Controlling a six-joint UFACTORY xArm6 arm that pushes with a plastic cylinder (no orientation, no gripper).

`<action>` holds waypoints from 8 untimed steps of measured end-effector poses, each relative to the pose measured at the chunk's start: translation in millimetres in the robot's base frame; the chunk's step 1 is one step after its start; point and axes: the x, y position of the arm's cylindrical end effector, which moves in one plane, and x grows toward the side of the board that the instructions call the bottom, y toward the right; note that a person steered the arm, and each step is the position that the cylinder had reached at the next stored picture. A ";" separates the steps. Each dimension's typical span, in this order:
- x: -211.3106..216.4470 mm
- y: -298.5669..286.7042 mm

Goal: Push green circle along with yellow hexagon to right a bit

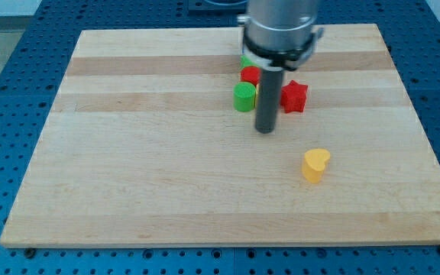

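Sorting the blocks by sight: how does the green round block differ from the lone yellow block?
The green round block is a cylinder; the yellow heart-shaped block has a notched top. The green sits crowded among other blocks beside my tip; the yellow stands alone, nearer the view's bottom right. Both rest on the wooden board.

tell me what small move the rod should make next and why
Probably bring my tip round to the view's left of the green circle. It now sits just below-right of it, with the yellow block mostly hidden behind the rod, so a rightward push cannot start from here.
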 end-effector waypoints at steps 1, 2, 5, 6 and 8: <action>0.0 -44.6; -0.5 -81.3; -64.7 -81.8; -64.7 -78.4; -64.7 -58.9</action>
